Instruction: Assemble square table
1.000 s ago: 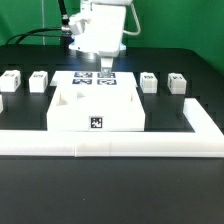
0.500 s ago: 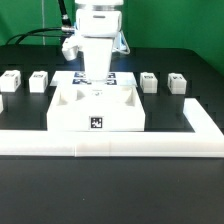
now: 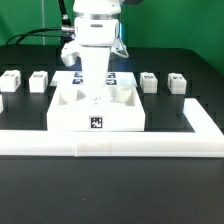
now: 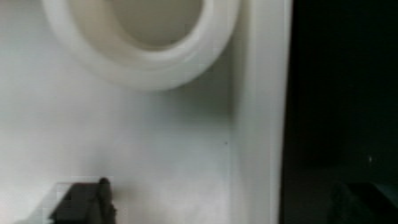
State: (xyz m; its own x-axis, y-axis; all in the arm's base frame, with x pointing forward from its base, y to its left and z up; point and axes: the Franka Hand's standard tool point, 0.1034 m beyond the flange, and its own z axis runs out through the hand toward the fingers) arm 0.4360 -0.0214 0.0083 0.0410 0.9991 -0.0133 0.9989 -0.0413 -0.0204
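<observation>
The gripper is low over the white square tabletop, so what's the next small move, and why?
Probably close the jaws on the tabletop's edge. The gripper sits right at the square tabletop, and the wrist view shows one fingertip by the white slab near its edge. The jaws look wide, with nothing gripped.

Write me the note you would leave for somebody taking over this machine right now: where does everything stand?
Gripper: low over the back part of the tabletop. The fingers look spread wide, with nothing held that I can see.
Parts: the tabletop lies flat in the middle, just behind the border rail. The four legs sit loose, two toward the exterior view's left and two toward its right. The marker board is behind the tabletop.
Done: no leg fitted yet.
Left: all four legs.
</observation>
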